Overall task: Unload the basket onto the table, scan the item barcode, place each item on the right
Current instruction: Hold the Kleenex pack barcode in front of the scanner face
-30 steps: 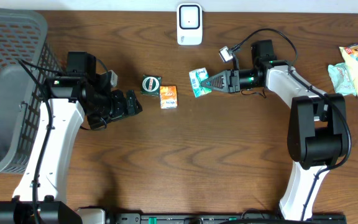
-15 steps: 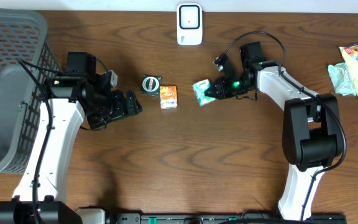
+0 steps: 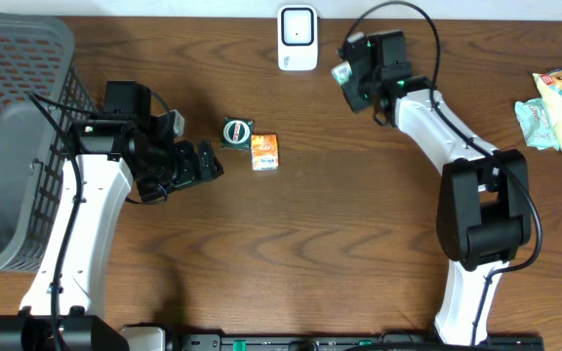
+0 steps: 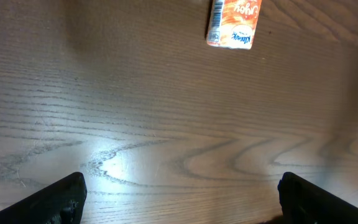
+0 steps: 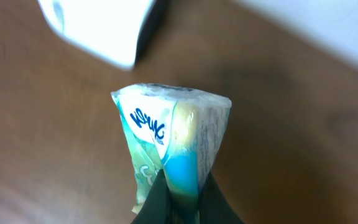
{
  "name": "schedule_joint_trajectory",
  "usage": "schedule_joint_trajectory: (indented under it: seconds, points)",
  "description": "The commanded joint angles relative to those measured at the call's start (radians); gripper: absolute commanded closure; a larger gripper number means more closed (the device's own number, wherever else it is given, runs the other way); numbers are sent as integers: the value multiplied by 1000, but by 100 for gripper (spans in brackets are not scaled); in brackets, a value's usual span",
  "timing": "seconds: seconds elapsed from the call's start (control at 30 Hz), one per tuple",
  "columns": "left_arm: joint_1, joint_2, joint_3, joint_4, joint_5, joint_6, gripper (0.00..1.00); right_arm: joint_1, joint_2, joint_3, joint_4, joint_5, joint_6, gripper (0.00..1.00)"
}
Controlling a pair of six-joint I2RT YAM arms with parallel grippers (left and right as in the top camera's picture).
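Observation:
The white barcode scanner [image 3: 298, 37] stands at the table's far edge. Just right of it my right gripper [image 3: 351, 76] holds a green and teal packet [image 3: 342, 72] off the table. In the right wrist view the gripper [image 5: 180, 186] is shut on the packet's [image 5: 173, 137] lower end, and the scanner [image 5: 98, 28] shows blurred at the upper left. My left gripper [image 3: 208, 161] rests open over bare wood at the left. In the left wrist view the gripper [image 4: 179, 202] has nothing between its fingers [image 4: 61, 199].
An orange packet [image 3: 264, 151] [image 4: 234, 22] and a square green item [image 3: 235, 132] lie mid-table, just right of the left gripper. A grey basket [image 3: 8, 146] fills the left side. Snack packets [image 3: 559, 107] lie at the right edge.
My right gripper has carried the green packet from mid-table down and back, to just right of the scanner. The left arm has not moved.

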Motion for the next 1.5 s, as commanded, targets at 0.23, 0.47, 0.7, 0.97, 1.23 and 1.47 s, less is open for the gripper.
schedule_joint_trajectory:
  seconds: [0.23, 0.47, 0.7, 0.97, 1.23, 1.47]
  points:
    - [-2, 7, -2, -2, 6, 13, 2, 41, -3, 133, 183, 57, -60, 99]
    - [-2, 7, -2, -2, 6, 13, 2, 42, 146, 450, 48, 55, -61, 99]
    - [-2, 7, -2, -2, 6, 13, 2, 63, 330, 693, -83, 81, -205, 99]
    - [-2, 7, -2, -2, 6, 13, 2, 163, 385, 710, -41, 240, -542, 99]
    - [-2, 7, -2, -2, 6, 13, 2, 221, 392, 710, 67, 418, -732, 99]
    - [-2, 7, -2, -2, 6, 13, 2, 211, 392, 705, 70, 454, -815, 99]
